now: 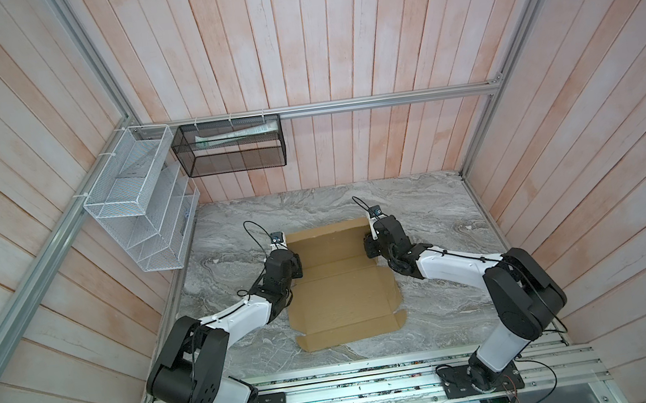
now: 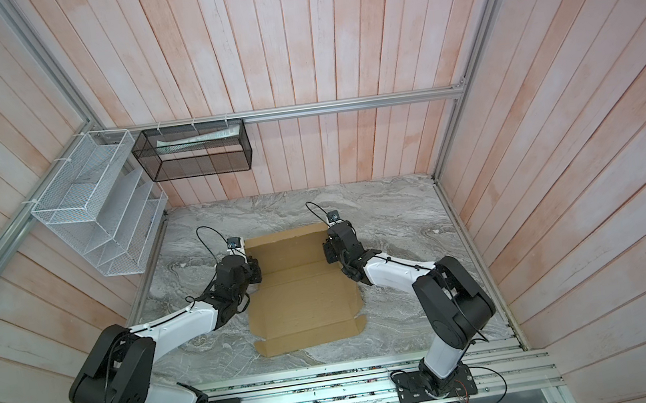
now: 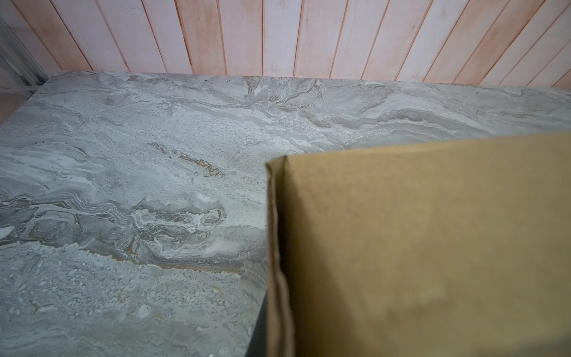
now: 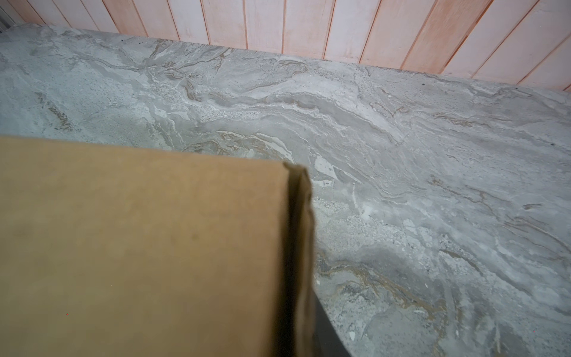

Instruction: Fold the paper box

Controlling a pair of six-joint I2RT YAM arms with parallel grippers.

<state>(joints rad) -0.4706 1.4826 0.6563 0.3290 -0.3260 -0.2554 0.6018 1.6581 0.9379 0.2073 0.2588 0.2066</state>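
Wall basket [image 1: 234, 164] holds papers [image 1: 237, 134]; left end effector [image 1: 296, 265] closed, right end effector [image 1: 369, 247] unclear.

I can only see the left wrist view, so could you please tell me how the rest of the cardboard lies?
Observer: The near part of the paper box lies flat on the marble table; only its far panel tilts up.
Operator: Where is the right gripper?
Observer: The right gripper is at that panel's opposite side edge; its grip is hidden.
Operator: Are the near flaps folded?
Observer: No, the corner tab looks flat.
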